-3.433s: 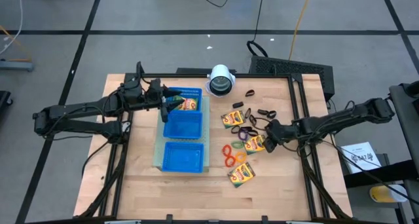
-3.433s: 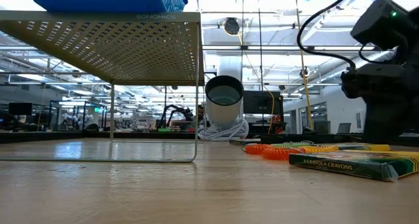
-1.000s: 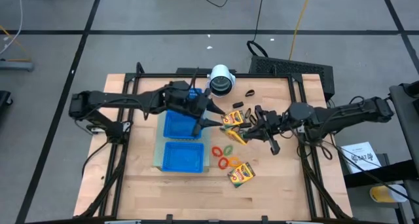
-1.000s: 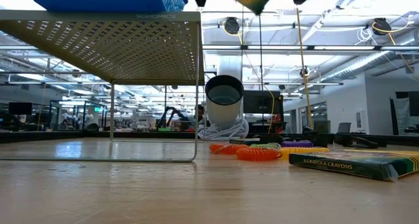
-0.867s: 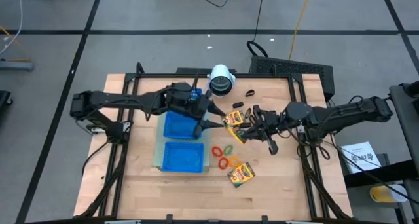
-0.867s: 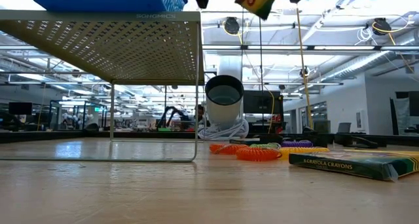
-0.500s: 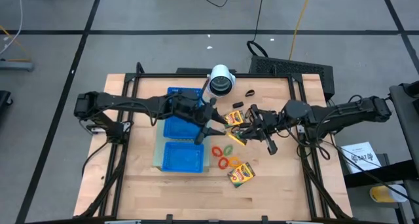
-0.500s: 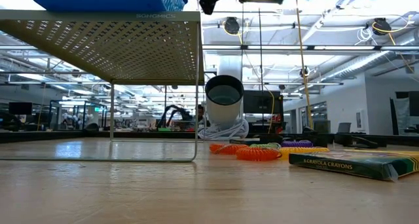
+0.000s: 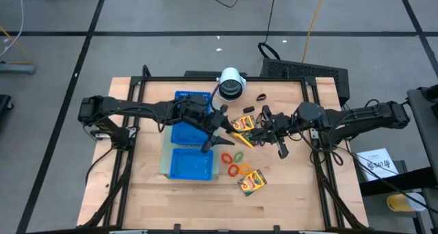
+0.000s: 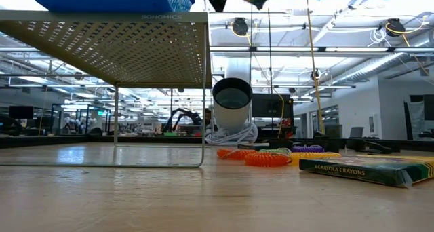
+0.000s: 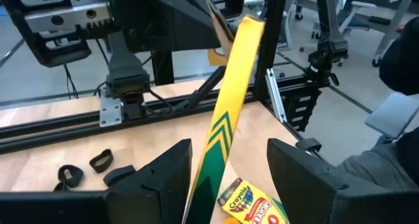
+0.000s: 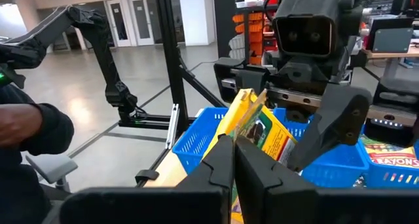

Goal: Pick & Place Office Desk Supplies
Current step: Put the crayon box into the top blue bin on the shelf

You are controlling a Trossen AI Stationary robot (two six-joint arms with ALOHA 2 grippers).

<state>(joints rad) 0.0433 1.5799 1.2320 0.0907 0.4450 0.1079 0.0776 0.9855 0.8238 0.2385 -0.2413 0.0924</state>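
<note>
Near the centre of the high view, the right gripper point(image 9: 262, 129) is clamped tight on a crayon box point(image 9: 241, 133), holding it in the air. The left gripper point(image 9: 219, 131) faces it, its fingers point(image 11: 163, 175) spread on either side of the box's edge without pressing it. Another crayon box point(image 9: 252, 182) lies lower centre, beside coloured rings point(image 9: 237, 167). The blue tray point(image 9: 191, 162) sits left of centre.

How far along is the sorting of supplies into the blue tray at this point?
Done: one crayon box lies in the blue tray. In hand: the right gripper is shut on a second crayon box in mid-air, edge between the open left gripper's fingers. Left on the table: two crayon boxes, the coloured rings and the black clips.
</note>
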